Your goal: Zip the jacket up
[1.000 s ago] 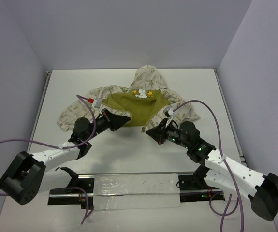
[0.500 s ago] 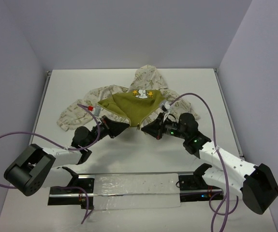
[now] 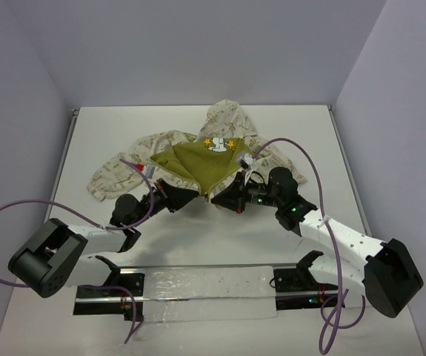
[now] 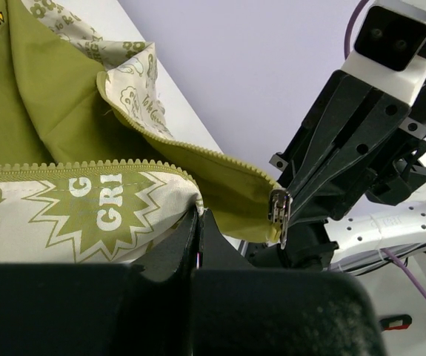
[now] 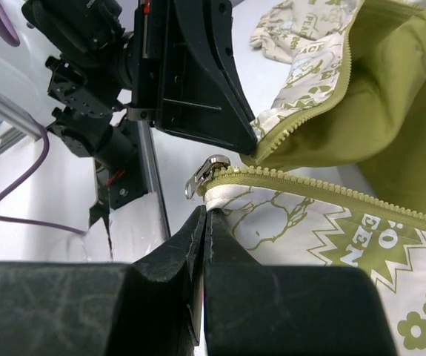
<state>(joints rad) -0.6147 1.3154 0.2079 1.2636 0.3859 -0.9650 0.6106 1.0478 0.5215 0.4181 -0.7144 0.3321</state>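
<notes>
Robotics laboratory test cell: a left arm (image 3: 87, 236) and a right arm (image 3: 338, 237), both white and black, stand bolted beside a metal rail (image 3: 198, 298) at the near edge of a plain white table (image 3: 198, 119), with purple cables (image 3: 287, 142) looping from their joints. Bare lavender-grey walls (image 3: 20, 111) box in the table on three sides like a booth, and a white camera module (image 4: 394, 33) sits on the right arm's wrist. A small printed jacket (image 3: 198, 165) lies on the tabletop amid the hardware.
</notes>
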